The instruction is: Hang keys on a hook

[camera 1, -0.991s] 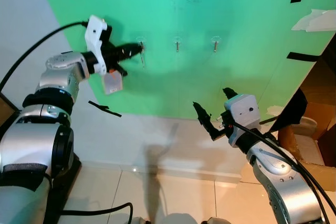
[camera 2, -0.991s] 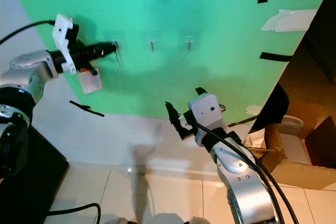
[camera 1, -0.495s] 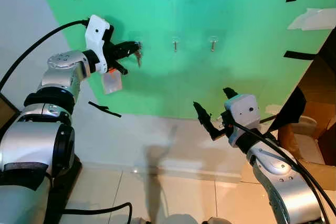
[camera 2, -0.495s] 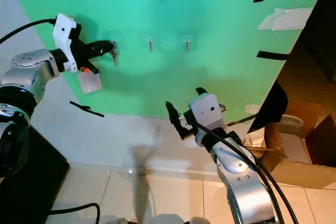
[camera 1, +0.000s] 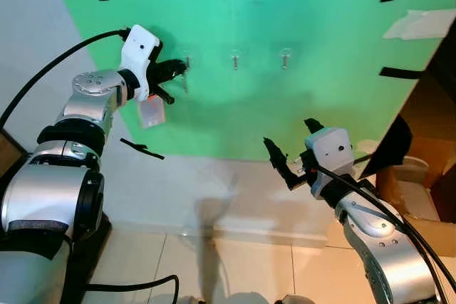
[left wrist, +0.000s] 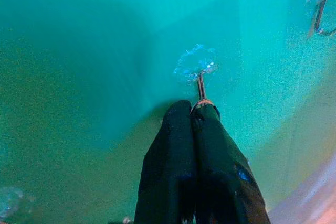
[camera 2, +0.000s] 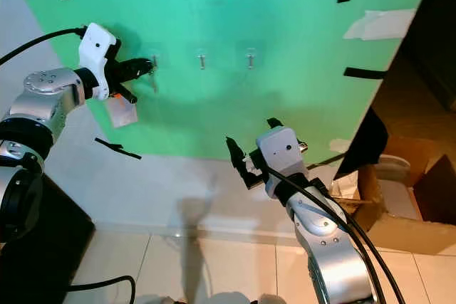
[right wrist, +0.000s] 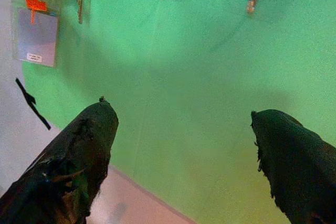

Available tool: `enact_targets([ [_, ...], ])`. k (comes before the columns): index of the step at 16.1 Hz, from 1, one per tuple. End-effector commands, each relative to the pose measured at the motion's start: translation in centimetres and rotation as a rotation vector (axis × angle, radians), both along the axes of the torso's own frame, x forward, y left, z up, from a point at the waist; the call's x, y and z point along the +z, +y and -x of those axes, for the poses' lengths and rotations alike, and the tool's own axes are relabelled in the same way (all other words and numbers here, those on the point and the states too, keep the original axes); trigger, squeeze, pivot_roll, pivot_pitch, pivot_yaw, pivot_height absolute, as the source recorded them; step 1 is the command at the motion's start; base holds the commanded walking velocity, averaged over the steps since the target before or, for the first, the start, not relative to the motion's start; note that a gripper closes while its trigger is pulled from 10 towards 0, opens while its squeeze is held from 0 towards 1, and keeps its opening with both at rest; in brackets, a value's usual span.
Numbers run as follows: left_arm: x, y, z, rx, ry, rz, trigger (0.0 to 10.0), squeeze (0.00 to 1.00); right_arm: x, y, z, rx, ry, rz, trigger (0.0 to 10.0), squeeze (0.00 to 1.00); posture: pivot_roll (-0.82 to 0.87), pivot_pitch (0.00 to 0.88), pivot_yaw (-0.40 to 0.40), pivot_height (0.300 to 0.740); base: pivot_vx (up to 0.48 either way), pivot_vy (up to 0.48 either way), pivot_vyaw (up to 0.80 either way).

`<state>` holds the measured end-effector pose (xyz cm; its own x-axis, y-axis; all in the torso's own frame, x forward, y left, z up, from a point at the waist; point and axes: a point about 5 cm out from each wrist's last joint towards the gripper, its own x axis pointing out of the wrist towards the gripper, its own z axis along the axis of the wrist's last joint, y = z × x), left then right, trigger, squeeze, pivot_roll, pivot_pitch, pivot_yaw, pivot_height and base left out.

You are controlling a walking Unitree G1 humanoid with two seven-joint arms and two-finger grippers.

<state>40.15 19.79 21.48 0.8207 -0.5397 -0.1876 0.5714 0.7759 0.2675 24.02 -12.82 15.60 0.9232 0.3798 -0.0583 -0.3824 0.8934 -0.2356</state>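
Left gripper (camera 1: 178,70) is pinching the keys (camera 1: 184,80) right at the leftmost hook (camera 1: 187,58) on the green wall (camera 1: 285,119).

The left arm is reaching up and across to the wall, its two black fingers (left wrist: 178,150) pressed together on the key ring just below the clear hook, which is sticking out of its round pad in the left wrist view. A key is dangling beneath the fingertips, and a pale tag (camera 1: 151,112) on an orange strip is hanging lower, under the gripper. Whether the ring is already over the hook is hard to tell, since the fingertips are covering it. Two more hooks (camera 1: 235,58) are sitting in a row to the right. The right gripper (camera 1: 293,149) is hovering lower, well apart from the hooks, its fingers spread wide and holding nothing.
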Motion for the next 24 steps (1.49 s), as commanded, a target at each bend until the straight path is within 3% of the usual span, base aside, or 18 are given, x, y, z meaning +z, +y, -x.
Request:
enact_targets([
  [1,0.6,1.2,-0.2,0.071,-0.014,-0.062,10.0,0.00,0.3,0.2,0.0,0.007,-0.011,0.003,10.0,0.00,-0.18,0.000,0.126,0.732,0.000,0.000,0.00],
  [5,0.6,0.9,-0.3,0.085,-0.023,-0.106,10.0,0.00,0.3,0.3,-0.1,0.010,-0.013,0.008,10.0,0.00,-0.18,0.000,0.126,0.732,0.000,0.000,0.00],
  [12,-0.3,1.4,-0.1,0.122,0.001,-0.056,10.0,0.00,0.4,0.1,-0.3,0.012,-0.014,0.016,10.0,0.00,-0.17,0.000,0.110,0.732,0.000,0.000,0.00],
  [13,-0.3,1.5,-0.1,0.125,0.005,-0.048,10.0,0.37,0.4,0.1,-0.3,0.014,-0.014,0.017,10.0,0.00,-0.17,0.000,0.110,0.732,0.000,0.000,0.00],
  [14,-0.3,1.6,-0.1,0.133,0.007,-0.044,10.0,1.00,0.4,0.1,-0.3,0.015,-0.014,0.018,10.0,0.00,-0.17,0.000,0.110,0.732,0.000,0.000,0.00],
  [24,0.3,2.3,0.0,0.130,0.006,-0.033,10.0,1.00,0.3,0.2,-0.3,0.016,-0.012,0.016,10.0,0.00,-0.17,0.000,0.109,0.732,0.000,0.000,0.00],
])
